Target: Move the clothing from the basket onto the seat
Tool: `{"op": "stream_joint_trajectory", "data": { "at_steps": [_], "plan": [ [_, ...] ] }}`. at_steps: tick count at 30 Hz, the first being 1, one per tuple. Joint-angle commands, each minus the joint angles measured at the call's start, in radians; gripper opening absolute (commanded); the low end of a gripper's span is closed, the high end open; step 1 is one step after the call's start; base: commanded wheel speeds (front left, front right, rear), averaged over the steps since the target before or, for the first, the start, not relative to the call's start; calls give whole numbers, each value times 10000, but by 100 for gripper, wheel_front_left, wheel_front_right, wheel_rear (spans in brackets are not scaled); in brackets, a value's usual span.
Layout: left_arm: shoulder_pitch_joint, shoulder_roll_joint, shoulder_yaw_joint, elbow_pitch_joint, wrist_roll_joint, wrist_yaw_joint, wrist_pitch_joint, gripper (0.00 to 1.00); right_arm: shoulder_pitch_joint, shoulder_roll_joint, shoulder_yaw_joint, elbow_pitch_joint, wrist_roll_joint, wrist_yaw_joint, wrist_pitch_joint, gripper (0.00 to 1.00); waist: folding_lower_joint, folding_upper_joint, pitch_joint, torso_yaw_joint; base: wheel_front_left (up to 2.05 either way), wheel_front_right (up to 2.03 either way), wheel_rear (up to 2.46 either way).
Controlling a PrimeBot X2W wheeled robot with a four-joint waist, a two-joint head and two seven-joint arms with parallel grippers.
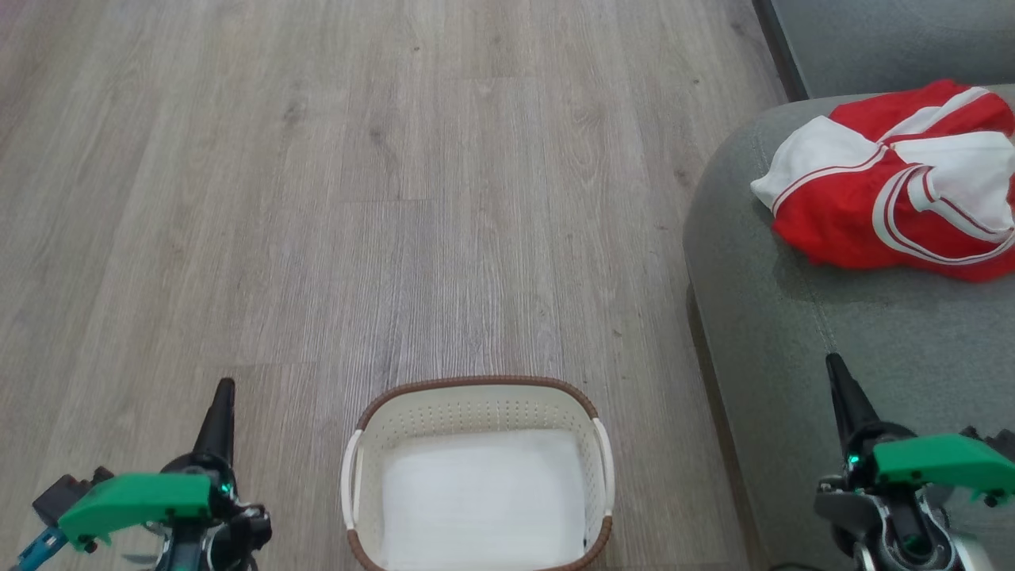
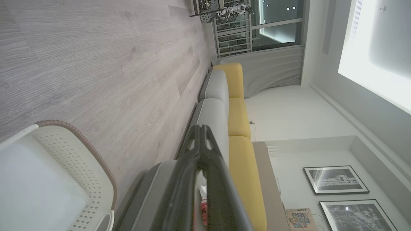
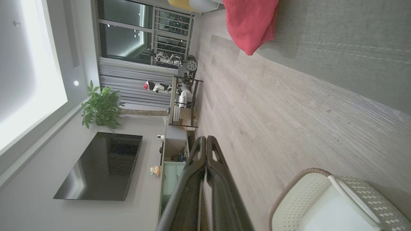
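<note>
Two grippers sit low in the head view, and both are empty. The left gripper [image 1: 225,387] is at lower left above the wood floor [image 1: 396,198], its two dark fingers pressed together to a single point with nothing between them. The right gripper [image 1: 833,363] is at lower right, showing against the front part of the seat [image 1: 793,333], fingers likewise drawn together and gripping nothing.

And there's the clothing [image 1: 892,182]: a crumpled red heap with white panels and thin white stripes, lying on the seat up at the right, well apart from both grippers.

The basket [image 1: 476,408] stands on the floor between the two arms, near the seat's rounded edge, with its brown woven rim up and a white handle on either side. A flat white sheet [image 1: 484,500] lies across its bottom.

In the right wrist view the fingertips are closed to a thin slit. Red fabric lies on the grey-green cushion at the top, a corner of the basket is at lower right, and a dark television [image 3: 102,163] and a leafy plant [image 3: 101,109] are at the far wall.

In the left wrist view the fingertips touch, the basket is at lower left, and yellow back cushions [image 2: 237,118] run along the sofa.
</note>
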State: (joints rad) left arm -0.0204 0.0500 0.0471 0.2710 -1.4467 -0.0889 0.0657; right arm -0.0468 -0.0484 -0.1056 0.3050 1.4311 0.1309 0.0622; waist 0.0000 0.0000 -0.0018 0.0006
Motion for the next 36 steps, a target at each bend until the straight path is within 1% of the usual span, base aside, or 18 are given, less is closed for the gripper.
{"op": "stream_joint_trajectory", "data": {
  "at_steps": [1,14,36],
  "plan": [
    [-597,57,390,-274,-264,-128,97,0,-553,-24,111,-453,294,-1,123,0,0,0,4,0,0,0,0],
    [-871,4,666,-255,-1576,-410,470,0,-610,-18,-78,-598,1732,-2,500,0,0,0,48,-6,0,0,0],
    [-878,3,671,-256,-1616,-418,479,0,-611,-18,-83,-602,1775,-2,510,0,0,0,49,-6,0,0,0]
  ]
}}
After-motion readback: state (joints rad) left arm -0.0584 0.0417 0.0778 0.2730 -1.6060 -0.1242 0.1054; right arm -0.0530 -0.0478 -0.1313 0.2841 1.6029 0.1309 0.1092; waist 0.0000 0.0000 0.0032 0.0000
